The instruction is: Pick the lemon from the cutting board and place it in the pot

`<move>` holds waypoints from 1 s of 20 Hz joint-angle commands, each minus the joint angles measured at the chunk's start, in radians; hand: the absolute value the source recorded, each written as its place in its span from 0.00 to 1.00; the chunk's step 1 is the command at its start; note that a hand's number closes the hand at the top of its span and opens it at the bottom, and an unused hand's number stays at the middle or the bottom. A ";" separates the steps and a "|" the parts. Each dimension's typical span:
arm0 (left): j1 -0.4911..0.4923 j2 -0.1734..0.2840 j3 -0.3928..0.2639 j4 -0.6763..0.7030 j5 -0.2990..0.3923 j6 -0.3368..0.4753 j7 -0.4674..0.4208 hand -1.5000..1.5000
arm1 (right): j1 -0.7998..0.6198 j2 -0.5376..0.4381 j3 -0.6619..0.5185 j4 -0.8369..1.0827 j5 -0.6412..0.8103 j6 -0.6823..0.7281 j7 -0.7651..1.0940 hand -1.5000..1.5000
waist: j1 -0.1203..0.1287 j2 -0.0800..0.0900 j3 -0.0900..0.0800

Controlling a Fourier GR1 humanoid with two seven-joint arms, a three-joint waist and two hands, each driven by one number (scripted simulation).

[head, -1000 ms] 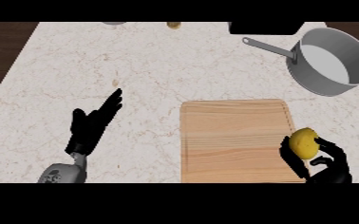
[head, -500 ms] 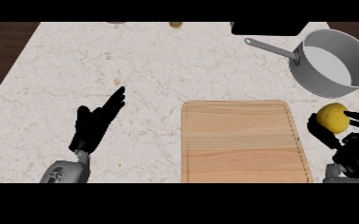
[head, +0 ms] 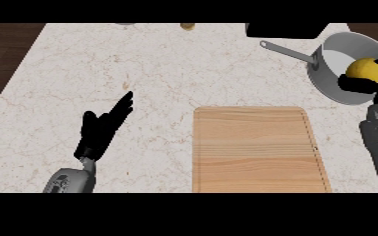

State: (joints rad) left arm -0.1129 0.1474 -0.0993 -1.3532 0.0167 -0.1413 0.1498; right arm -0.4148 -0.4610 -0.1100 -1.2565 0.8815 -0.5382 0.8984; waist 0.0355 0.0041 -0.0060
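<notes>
The right hand [head: 357, 84] sits at the view's right edge, at about 3 o'clock from the centre. Its dark fingers are curled round the underside of the lemon [head: 363, 68], so the hand is grasping the fruit. The grey forearm below it runs down the right edge toward 5 o'clock.

The lemon shows as a yellow body directly above the fingers, partly cut off by the edge of the view. It lies over the bowl of the pot [head: 336, 75] — inside the rim's outline as seen from above, toward the pot's 3 o'clock side. Whether it is above the rim or already below it cannot be told from this steep view. Its long axis cannot be read either.

The pot's handle [head: 286, 52] points away toward 10 o'clock, clear of the hand. The cutting board [head: 255, 150] lies at about 7 o'clock from the hand, bare, with nothing on it.

Judgement: the coming move turns on one relation — lemon over pot opening. What remains is probably a short lowering and an opening of the fingers.

The left hand [head: 103, 127] rests open on the counter [head: 184, 70] at 8 o'clock, well apart from the pot.
</notes>
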 commanded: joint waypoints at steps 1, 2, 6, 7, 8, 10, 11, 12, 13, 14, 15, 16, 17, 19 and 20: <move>0.041 -0.025 -0.020 -0.024 -0.006 0.012 0.006 0.50 | -0.200 -0.037 0.028 0.117 0.046 0.209 0.128 1.00 | -0.001 -0.001 0.005; 0.033 -0.012 -0.009 0.015 -0.006 -0.011 -0.051 0.50 | -0.265 -0.037 0.010 0.229 0.032 0.187 0.082 1.00 | 0.004 0.004 0.005; 0.006 -0.006 -0.013 -0.011 -0.008 -0.013 -0.007 0.50 | -0.368 -0.074 0.047 0.410 0.089 0.322 0.123 1.00 | 0.024 0.010 0.005; -0.017 -0.010 -0.009 -0.025 0.000 -0.010 0.020 0.50 | -0.381 -0.081 0.037 0.485 0.094 0.314 0.103 1.00 | 0.030 0.015 0.006; -0.029 -0.004 -0.003 0.003 -0.002 -0.014 0.021 0.50 | -0.388 -0.094 0.056 0.510 0.113 0.366 0.115 1.00 | 0.022 0.015 0.005; -0.031 -0.038 -0.019 0.032 -0.012 -0.001 -0.008 0.50 | -0.417 -0.052 0.088 0.576 0.136 0.416 0.146 1.00 | 0.016 0.015 0.005; -0.030 -0.014 -0.005 0.004 -0.006 -0.008 0.011 0.50 | -0.450 -0.100 0.062 0.633 0.120 0.445 0.099 1.00 | 0.018 0.013 0.006; 0.006 0.000 0.004 0.027 0.007 -0.036 -0.049 0.50 | -0.474 -0.083 0.053 0.691 0.119 0.443 0.109 1.00 | 0.034 0.020 0.006; -0.057 -0.007 0.010 0.019 -0.004 -0.007 0.015 0.50 | -0.517 -0.046 0.043 0.716 0.102 0.470 0.137 1.00 | 0.022 0.015 0.007; -0.052 -0.003 0.004 -0.027 0.010 -0.020 0.050 0.50 | -0.529 -0.058 -0.008 0.761 0.056 0.471 0.116 1.00 | 0.035 0.017 0.008; -0.011 -0.024 -0.017 -0.008 -0.019 0.005 0.008 0.50 | -0.517 -0.026 -0.016 0.784 0.039 0.488 0.130 1.00 | 0.031 0.017 0.008; -0.015 -0.011 -0.013 -0.017 -0.008 -0.018 -0.004 0.50 | -0.542 -0.013 -0.057 0.805 0.001 0.513 0.178 1.00 | 0.036 0.017 0.008; -0.020 -0.006 -0.002 -0.031 0.012 -0.028 0.020 0.50 | -0.554 -0.012 -0.073 0.844 -0.004 0.524 0.216 1.00 | 0.044 0.020 0.008; -0.018 -0.014 0.000 0.020 0.009 -0.031 -0.011 0.50 | -0.534 -0.031 -0.121 0.901 -0.035 0.494 0.173 0.00 | 0.027 0.025 0.008; 0.006 -0.003 -0.008 -0.009 0.001 -0.036 -0.017 0.50 | -0.533 -0.062 -0.144 0.933 -0.051 0.507 0.146 0.00 | 0.040 0.027 0.010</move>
State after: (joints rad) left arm -0.1258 0.1358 -0.1078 -1.3595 0.0166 -0.1638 0.1493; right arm -0.9358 -0.5052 -0.1845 -0.4404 0.8828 -0.0787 1.0234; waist 0.0708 0.0229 -0.0010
